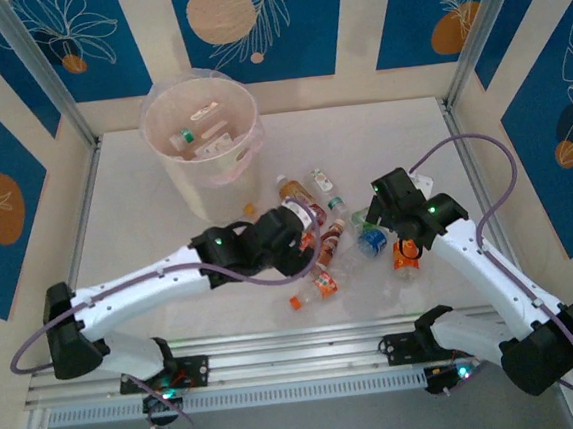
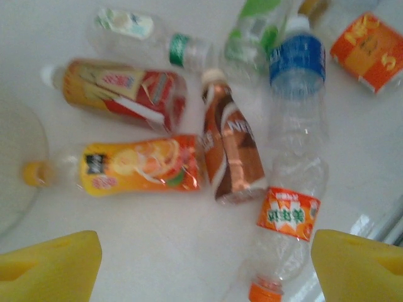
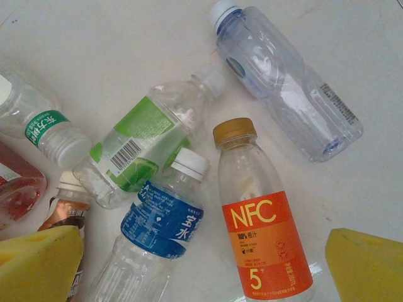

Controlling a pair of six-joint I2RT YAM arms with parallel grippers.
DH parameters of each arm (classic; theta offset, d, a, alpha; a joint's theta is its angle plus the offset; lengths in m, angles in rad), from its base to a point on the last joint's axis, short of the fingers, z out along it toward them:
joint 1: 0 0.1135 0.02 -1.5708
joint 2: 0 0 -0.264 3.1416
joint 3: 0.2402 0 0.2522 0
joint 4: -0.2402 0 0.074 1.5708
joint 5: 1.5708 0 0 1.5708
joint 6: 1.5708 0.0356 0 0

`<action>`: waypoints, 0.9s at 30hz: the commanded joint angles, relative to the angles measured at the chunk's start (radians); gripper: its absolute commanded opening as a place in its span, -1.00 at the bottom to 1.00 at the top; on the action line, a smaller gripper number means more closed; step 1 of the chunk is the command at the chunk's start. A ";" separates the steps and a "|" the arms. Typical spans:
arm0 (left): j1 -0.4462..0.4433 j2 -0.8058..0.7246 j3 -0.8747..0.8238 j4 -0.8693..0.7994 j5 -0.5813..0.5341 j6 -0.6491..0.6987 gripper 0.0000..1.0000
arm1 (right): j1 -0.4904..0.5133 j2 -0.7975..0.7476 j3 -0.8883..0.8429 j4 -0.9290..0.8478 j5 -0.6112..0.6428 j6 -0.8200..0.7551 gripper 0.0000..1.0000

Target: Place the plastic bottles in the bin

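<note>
Your L gripper [image 2: 204,259] & R gripper [image 3: 203,261] both gape wide, nothing held, over scattered bottles [image 2: 141,165]; bin [image 1: 201,180] holds a few.

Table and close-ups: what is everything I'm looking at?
bin: one, cream-white with pinkish liner, far left of the table
bottles in bin: a few, clear, number unclear
loose bottles: about nine, clear with orange, red, blue, green or brown labels, lying mid-table
NFC bottle: one of them, orange label, gold cap, below the right tool
wall panels: blue and cream, around the table
arms: two, white and black, near edge
left tool: one, yellow, open, above the loose bottles
right tool: one, yellow, open
</note>
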 commanded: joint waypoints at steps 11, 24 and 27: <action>-0.104 0.290 0.013 -0.011 -0.008 -0.217 0.73 | -0.087 -0.015 -0.029 0.000 -0.020 -0.051 0.99; -0.108 0.411 0.056 -0.002 0.058 -0.196 0.72 | -0.132 -0.018 -0.045 0.038 -0.066 -0.071 0.99; -0.110 0.432 0.064 -0.003 0.061 -0.196 0.70 | -0.135 -0.018 -0.044 0.041 -0.066 -0.073 0.98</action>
